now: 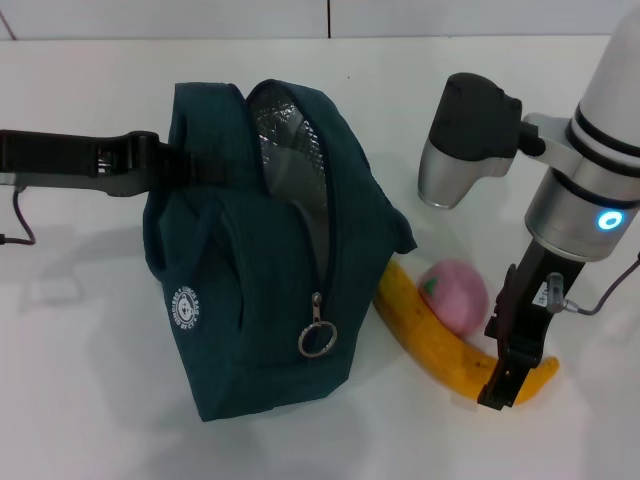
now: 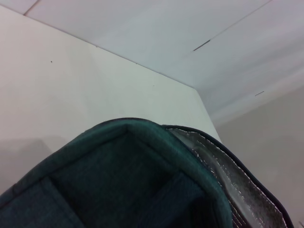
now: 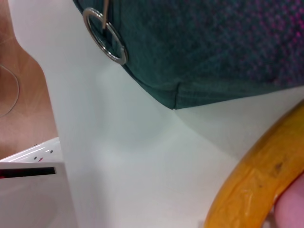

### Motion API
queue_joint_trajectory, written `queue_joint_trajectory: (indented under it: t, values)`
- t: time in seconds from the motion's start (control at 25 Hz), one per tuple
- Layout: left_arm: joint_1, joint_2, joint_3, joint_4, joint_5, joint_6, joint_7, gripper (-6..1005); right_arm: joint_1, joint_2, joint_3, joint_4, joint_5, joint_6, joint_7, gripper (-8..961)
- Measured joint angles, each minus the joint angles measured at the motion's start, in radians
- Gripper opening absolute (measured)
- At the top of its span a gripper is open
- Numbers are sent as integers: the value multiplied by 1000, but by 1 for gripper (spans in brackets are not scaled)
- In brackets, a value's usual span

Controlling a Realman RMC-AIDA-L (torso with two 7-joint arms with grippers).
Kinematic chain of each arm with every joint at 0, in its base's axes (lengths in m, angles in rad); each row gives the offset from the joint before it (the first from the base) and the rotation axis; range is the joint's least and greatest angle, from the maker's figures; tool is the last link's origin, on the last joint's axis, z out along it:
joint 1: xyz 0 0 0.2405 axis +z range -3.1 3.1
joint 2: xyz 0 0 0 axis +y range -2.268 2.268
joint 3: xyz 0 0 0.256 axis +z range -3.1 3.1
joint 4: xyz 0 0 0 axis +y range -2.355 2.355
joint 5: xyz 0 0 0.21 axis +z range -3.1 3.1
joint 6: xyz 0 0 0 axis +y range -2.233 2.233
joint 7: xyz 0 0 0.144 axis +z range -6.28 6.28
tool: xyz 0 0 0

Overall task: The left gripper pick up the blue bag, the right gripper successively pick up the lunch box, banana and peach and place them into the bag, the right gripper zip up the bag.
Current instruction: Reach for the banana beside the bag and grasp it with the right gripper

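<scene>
Right gripper [image 1: 510, 375] is lowered onto the near end of the banana [image 1: 440, 345], fingers open; peach [image 1: 455, 293] just beyond. Lift should clear the blue bag [image 1: 265, 250], held by left gripper [image 1: 150, 165], closed on it.

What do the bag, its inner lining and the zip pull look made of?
The blue bag looks like matte woven fabric, with visible weave and soft folds. Its lining seems a silvery quilted foil, shiny and stitched. The zip ring appears polished metal, glinting.
</scene>
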Motion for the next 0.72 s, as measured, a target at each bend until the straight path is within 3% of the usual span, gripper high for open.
queue_joint_trajectory:
  t: [0.52, 0.72]
  values:
    - [-3, -2, 0, 0, -1, 0, 0, 39, 2, 0, -95, 26, 16, 70, 23, 881]
    - [-3, -2, 0, 0, -1, -1, 3, 39, 2, 0, -107, 26, 16, 84, 29, 807]
